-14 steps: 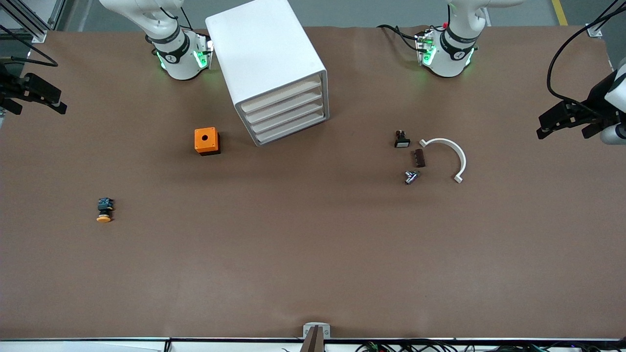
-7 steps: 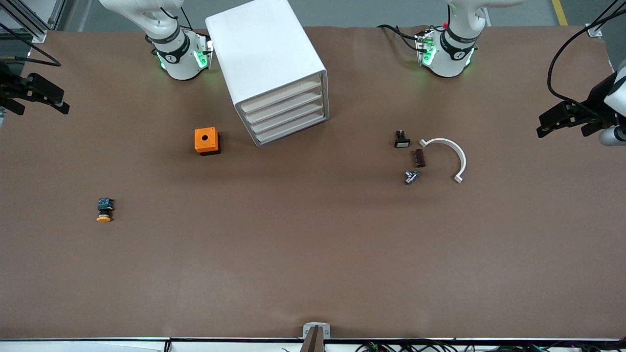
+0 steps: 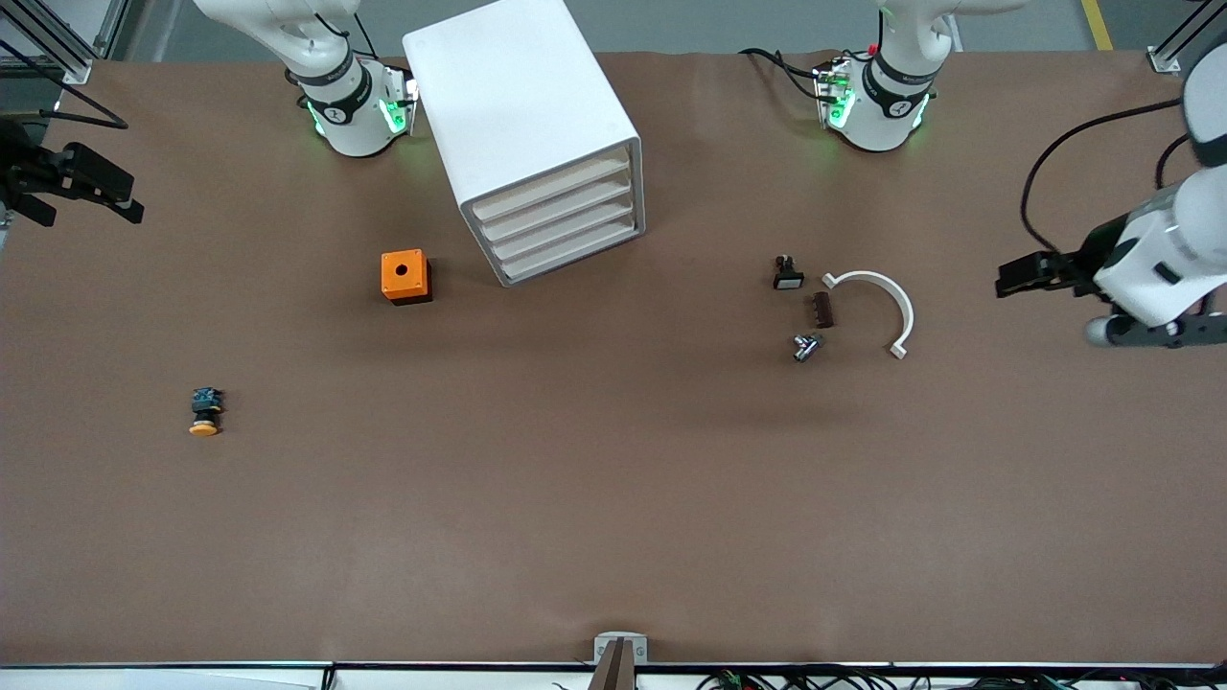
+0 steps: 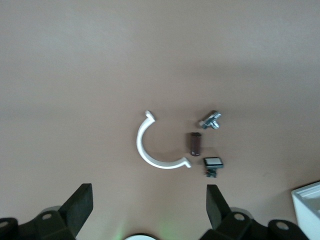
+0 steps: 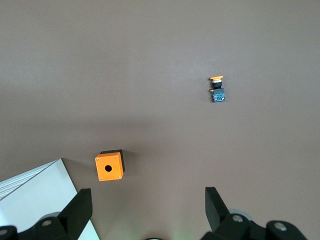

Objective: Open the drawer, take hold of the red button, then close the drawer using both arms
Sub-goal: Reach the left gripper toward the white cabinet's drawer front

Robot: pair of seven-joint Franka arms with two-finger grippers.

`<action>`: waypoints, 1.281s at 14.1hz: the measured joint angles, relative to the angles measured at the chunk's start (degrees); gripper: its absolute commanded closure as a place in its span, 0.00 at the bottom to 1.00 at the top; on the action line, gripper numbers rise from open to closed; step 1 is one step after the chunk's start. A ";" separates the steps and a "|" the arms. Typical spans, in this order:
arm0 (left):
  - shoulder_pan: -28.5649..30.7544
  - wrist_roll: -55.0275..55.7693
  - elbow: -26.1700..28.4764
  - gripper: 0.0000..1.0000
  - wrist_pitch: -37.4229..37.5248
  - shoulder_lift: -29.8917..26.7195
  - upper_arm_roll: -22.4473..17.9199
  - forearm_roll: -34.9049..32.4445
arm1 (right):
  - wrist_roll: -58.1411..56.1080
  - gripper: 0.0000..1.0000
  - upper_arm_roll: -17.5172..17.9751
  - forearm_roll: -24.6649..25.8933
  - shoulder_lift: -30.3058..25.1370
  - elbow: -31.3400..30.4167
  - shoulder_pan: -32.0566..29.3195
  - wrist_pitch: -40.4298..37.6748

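Observation:
The white cabinet [image 3: 537, 144] stands near the right arm's base, and all of its drawers are shut. The red-capped button is not in view. My left gripper [image 3: 1016, 276] is open and empty, up over the left arm's end of the table beside the white C-shaped clip [image 3: 887, 302]. In the left wrist view the gripper [image 4: 149, 207] is spread wide over the clip and small parts. My right gripper [image 3: 120, 196] is open and empty over the right arm's end of the table. It also shows open in the right wrist view [image 5: 148, 210].
A yellow-orange capped button [image 3: 203, 412] lies near the right arm's end. An orange box with a hole [image 3: 405, 276] sits beside the cabinet. Next to the clip lie a black part with a white face [image 3: 787, 274], a brown piece [image 3: 822, 310] and a metal piece [image 3: 807, 346].
My left arm has come down lower over the table. My right gripper has shifted slightly inward. Nothing on the table has moved.

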State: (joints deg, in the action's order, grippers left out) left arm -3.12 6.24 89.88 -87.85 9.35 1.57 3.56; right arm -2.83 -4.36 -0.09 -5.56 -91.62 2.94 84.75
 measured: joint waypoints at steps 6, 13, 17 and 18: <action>-9.59 21.18 -0.04 0.00 0.00 5.88 2.40 0.57 | 0.00 0.00 -0.03 0.00 0.00 -0.02 0.03 -0.01; -20.19 48.02 -1.54 0.00 -0.15 15.27 2.58 1.24 | 0.02 0.00 -0.27 0.00 0.00 0.26 0.03 0.37; -24.20 58.32 -4.67 0.00 -0.18 20.08 2.61 3.68 | 0.02 0.00 -0.65 0.00 0.00 1.56 0.02 0.73; -24.55 60.21 -5.93 0.00 -0.19 21.15 2.60 5.58 | 0.02 0.00 -0.66 0.00 0.02 1.97 0.02 0.73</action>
State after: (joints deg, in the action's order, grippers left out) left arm -27.67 66.45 83.96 -88.03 30.51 4.17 9.14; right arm -2.81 -5.02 -0.09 -5.54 -89.65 2.95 85.49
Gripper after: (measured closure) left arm 0.000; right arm 0.000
